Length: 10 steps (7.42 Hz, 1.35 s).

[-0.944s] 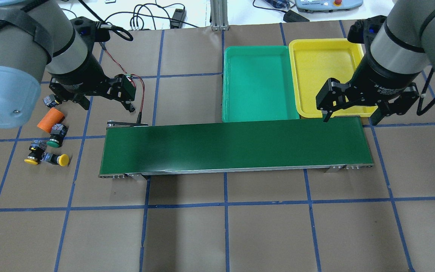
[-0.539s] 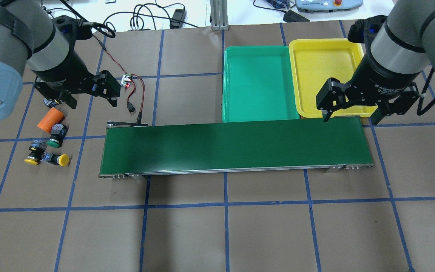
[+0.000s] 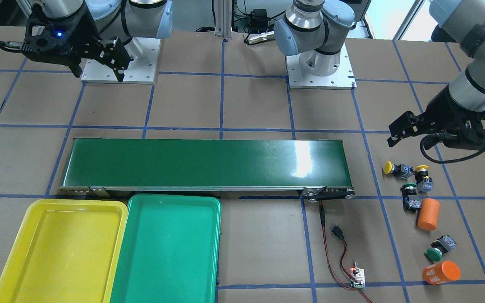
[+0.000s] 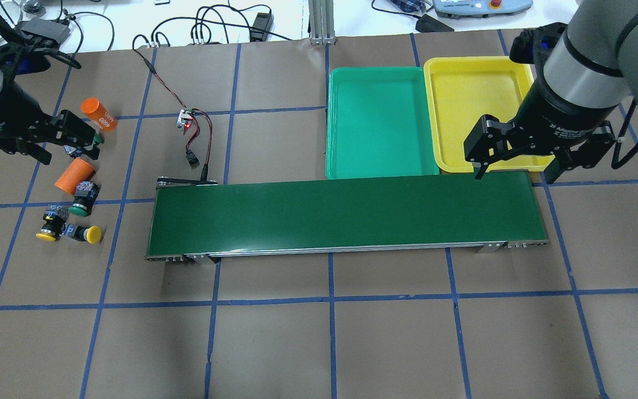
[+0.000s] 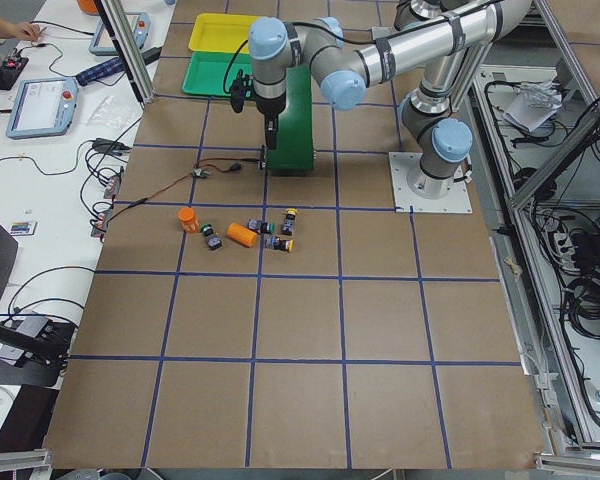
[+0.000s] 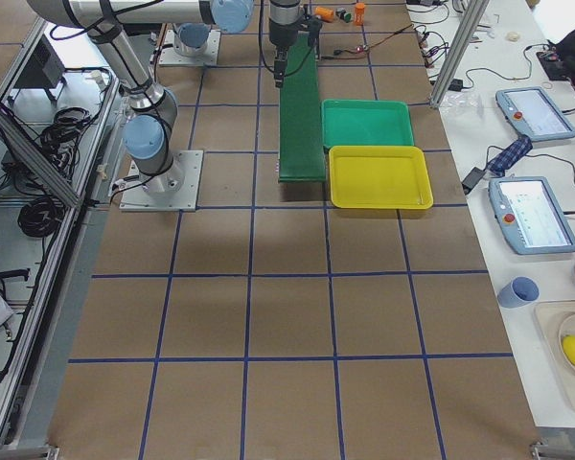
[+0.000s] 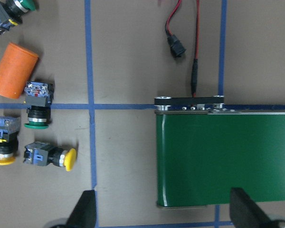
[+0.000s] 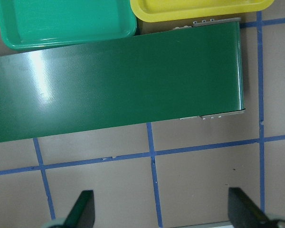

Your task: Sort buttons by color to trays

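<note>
Four buttons lie on the table left of the belt. Two yellow-capped ones (image 4: 46,233) (image 4: 87,234) are nearest, a green one (image 4: 81,206) is behind them, and a second green one (image 3: 438,249) is farther back. They also show in the left wrist view (image 7: 52,156). My left gripper (image 4: 67,148) is open and empty, hovering between the buttons and the belt's left end. My right gripper (image 4: 514,172) is open and empty over the belt's right end. The green tray (image 4: 377,122) and the yellow tray (image 4: 474,105) are side by side behind the belt, with nothing in them.
A long dark-green conveyor belt (image 4: 346,213) crosses the table's middle. Two orange cylinders (image 4: 97,113) (image 4: 74,176) lie among the buttons. A red-black cable with a small circuit board (image 4: 186,119) runs to the belt's left end.
My left arm has swung to the left, away from the belt's end, and now hangs between the button cluster and the belt; the far orange cylinder has come into view. My right arm has not moved.
</note>
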### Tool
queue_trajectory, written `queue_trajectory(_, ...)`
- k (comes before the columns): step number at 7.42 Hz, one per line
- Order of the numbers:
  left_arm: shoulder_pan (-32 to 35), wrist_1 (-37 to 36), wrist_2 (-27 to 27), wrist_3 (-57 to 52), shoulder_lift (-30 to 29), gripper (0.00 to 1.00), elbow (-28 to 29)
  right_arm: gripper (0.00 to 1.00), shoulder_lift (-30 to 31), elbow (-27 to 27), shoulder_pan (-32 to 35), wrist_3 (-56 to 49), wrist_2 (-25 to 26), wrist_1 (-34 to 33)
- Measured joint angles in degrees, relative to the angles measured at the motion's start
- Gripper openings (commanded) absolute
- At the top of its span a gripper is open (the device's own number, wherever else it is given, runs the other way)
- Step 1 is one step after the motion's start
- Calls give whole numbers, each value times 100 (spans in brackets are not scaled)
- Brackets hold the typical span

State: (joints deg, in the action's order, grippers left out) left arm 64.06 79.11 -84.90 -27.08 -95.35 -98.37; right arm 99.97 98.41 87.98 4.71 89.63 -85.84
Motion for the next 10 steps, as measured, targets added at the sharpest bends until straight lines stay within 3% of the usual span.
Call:
queue_trajectory(3,-300,-942,-41,-443,-802,100,107,100,5,27,1,-27,11,11)
queue_trajectory(6,-338,-2041,-99,-1598,-1732,100,238,100,1,56,2,-34,17,-47)
queue_trajectory(10,-771,-2451,-106,-2575,-2441,99,270,100,-4,93,0,-30,19,-3)
